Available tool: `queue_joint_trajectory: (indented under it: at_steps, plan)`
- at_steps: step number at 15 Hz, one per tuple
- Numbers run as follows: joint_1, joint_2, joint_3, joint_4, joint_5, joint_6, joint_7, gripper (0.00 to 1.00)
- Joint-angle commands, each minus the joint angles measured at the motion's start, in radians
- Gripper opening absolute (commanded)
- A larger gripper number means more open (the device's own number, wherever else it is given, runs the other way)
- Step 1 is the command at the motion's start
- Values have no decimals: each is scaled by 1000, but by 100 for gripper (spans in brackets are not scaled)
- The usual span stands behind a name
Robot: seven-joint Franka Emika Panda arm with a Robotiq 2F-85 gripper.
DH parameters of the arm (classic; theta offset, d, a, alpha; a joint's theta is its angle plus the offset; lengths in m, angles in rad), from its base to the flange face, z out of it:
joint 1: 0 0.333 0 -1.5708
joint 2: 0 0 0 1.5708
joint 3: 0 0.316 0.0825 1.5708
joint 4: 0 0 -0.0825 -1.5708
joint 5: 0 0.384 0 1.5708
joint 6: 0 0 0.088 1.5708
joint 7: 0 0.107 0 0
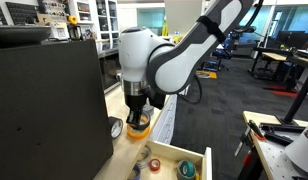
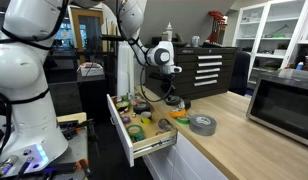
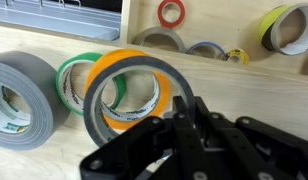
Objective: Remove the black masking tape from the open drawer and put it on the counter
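Note:
In the wrist view my gripper (image 3: 184, 112) is shut on the black masking tape (image 3: 90, 112), a thin dark ring held roughly flat over the counter (image 3: 254, 90). Behind the ring lie an orange roll (image 3: 144, 70), a green roll (image 3: 72, 75) and a grey roll (image 3: 24, 95). The open drawer (image 3: 224, 20) lies beyond the counter edge with several other rolls in it. In both exterior views the gripper (image 1: 139, 106) (image 2: 172, 98) hangs low over the counter (image 2: 229, 145), beside the pale wood drawer (image 1: 201, 160) (image 2: 121, 128). The black ring is discernible there.
A grey roll (image 2: 202, 124) and an orange roll (image 1: 139, 126) lie on the counter near the gripper. A microwave (image 2: 284, 100) stands at one end of the counter. A black tool chest (image 2: 204, 68) stands behind. The drawer holds red (image 3: 172, 12) and yellow (image 3: 284, 28) rolls.

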Motion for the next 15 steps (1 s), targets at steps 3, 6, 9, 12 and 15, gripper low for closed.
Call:
queue_joint_trajectory:
  at_steps: [3, 6, 9, 12, 15]
  plan:
    - [-2, 29, -1, 69, -19, -79, -38, 5]
    - [-4, 34, 0, 87, -23, -116, -70, 5]
    - [-4, 35, 2, 100, -25, -151, -86, 5]
    - [-8, 36, 7, 108, -21, -165, -102, 6]
    - [-10, 37, 10, 112, -15, -177, -105, 36]
